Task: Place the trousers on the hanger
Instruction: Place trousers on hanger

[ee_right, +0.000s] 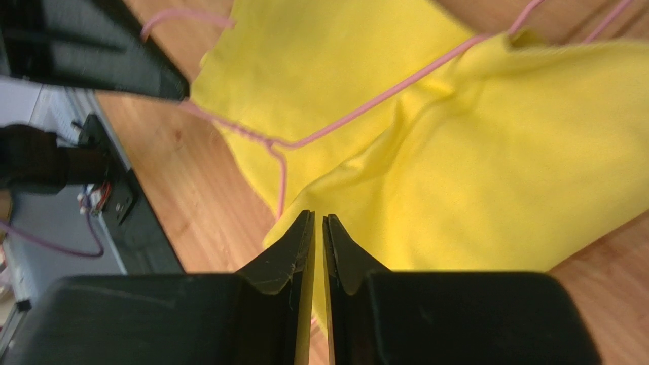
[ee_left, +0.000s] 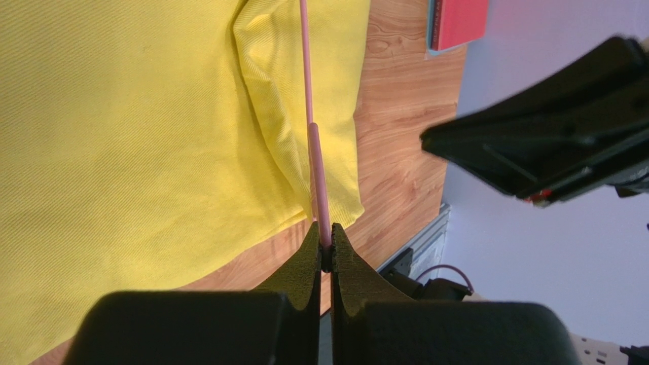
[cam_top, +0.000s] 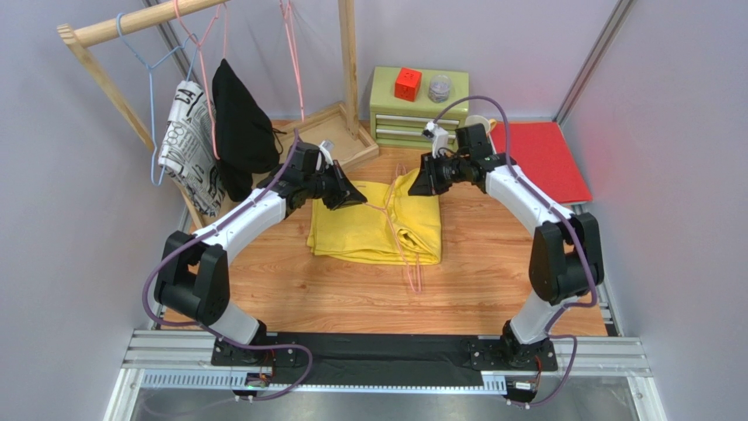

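Top external view: the trousers (cam_top: 369, 232) lie folded at ctr of the wooden table (cam_top: 492, 289), w/ the hanger (ee_left: 318, 182) laid across them, one end of its wire poking past their near edge. Left gripper (cam_top: 360, 200) sits at the cloth's far-left corner and right gripper (cam_top: 418, 182) at its far edge, tips facing each other. Left wrist cam: fingers pressed tight together on the pink wire, just off the cloth's edge. Right wrist cam: jaws nearly closed, nothing held btwn them; the wire's twisted neck lies just ahead. Bkgd: wooden rack (cam_top: 132, 22) far left w/ a black garment (cam_top: 237, 123) and a patterned garment (cam_top: 189, 140); green drawer box (cam_top: 413, 118) w/ a red cube (cam_top: 407, 83) on top; red mat (cam_top: 544, 158) far right.
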Controlling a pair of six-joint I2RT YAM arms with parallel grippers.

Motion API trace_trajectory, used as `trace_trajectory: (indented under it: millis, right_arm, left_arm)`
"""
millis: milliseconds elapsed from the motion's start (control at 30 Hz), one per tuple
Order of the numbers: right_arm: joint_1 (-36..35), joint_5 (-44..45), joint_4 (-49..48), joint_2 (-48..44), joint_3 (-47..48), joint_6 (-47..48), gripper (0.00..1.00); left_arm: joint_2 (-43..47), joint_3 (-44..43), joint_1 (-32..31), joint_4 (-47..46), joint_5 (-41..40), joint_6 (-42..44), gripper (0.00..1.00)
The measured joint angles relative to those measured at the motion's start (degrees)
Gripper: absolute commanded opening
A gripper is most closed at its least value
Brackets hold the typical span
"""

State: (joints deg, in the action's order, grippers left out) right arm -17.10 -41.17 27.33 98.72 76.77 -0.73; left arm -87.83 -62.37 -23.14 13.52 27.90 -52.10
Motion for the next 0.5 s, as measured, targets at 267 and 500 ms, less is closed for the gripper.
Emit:
trace_trajectory:
  millis: [267,500]
  right_arm:
    - [-5.1,-3.0,3.0,0.9,-11.1,1.9,0.1]
    - [-10.4,-1.2,0.6,10.2,-11.8,0.3,0.25]
  left_arm:
    - [0.0,0.0,0.0,0.0,0.0,0.0,0.0]
    - [0.0,-0.4,0.0,0.5,0.0,0.0,0.0]
